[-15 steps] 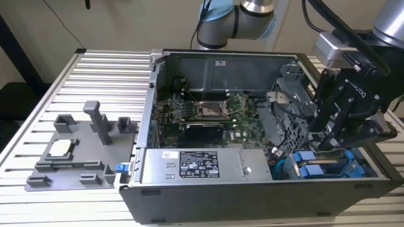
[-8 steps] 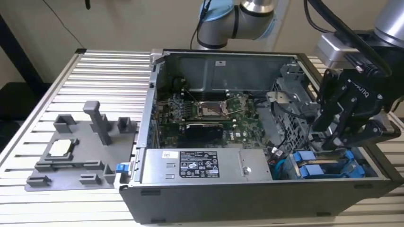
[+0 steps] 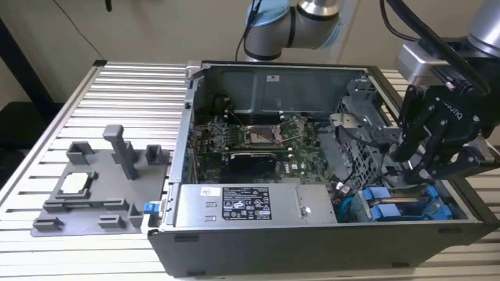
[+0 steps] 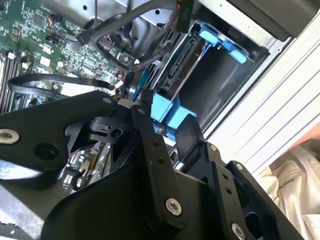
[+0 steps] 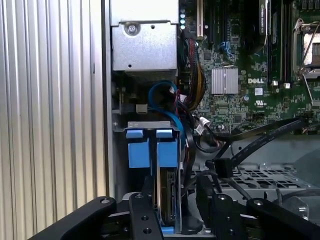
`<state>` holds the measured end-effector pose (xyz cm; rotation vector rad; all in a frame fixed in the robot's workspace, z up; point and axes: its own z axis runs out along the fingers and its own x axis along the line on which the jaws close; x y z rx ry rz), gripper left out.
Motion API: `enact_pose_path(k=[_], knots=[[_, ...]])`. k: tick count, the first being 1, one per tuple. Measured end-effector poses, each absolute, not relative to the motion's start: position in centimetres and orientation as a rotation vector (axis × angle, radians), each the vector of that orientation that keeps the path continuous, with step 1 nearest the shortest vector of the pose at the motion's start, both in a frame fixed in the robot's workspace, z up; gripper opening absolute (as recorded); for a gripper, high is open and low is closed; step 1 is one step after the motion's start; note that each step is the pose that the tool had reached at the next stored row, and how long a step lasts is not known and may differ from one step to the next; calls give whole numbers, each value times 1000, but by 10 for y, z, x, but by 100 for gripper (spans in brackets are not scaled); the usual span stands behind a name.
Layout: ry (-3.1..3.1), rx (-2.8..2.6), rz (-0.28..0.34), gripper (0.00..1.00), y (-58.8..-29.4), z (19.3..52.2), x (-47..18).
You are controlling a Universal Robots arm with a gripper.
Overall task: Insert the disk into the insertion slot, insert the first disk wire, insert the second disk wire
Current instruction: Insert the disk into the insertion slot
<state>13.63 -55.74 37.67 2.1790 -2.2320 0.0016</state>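
The disk [image 5: 167,202] stands edge-on in its bright blue frame inside the insertion slot [image 5: 145,125], a bay of the grey metal cage at the case's front corner. Its connector edge [image 4: 182,67] faces out of the cage. My gripper [image 5: 175,182] is open and hangs above the cage, both fingers clear of the disk and the blue frame. In the exterior view the gripper [image 3: 414,175] hangs just above the blue tabs [image 3: 387,211]. A loose black wire with its plug [image 5: 222,167] lies beside the cage.
A second blue-tabbed carrier [image 5: 137,147] sits beside the disk in the cage. Cable bundles [image 5: 192,75], the power supply [image 3: 246,205] and the motherboard [image 3: 258,140] crowd the case. A grey plastic fixture tray [image 3: 86,193] lies on the slatted table at the exterior view's left.
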Motion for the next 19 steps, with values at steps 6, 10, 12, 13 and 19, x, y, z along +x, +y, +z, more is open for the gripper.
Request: enact_pose_path(k=[6, 10, 12, 13, 19], knots=[[-2240, 2187, 20, 47, -555, 377, 142], [-2246, 2193, 33, 47, -554, 377, 146], [-2249, 2196, 39, 47, -553, 377, 148], [-2250, 2197, 42, 47, -553, 377, 149], [-2250, 2202, 47, 47, -551, 377, 156]])
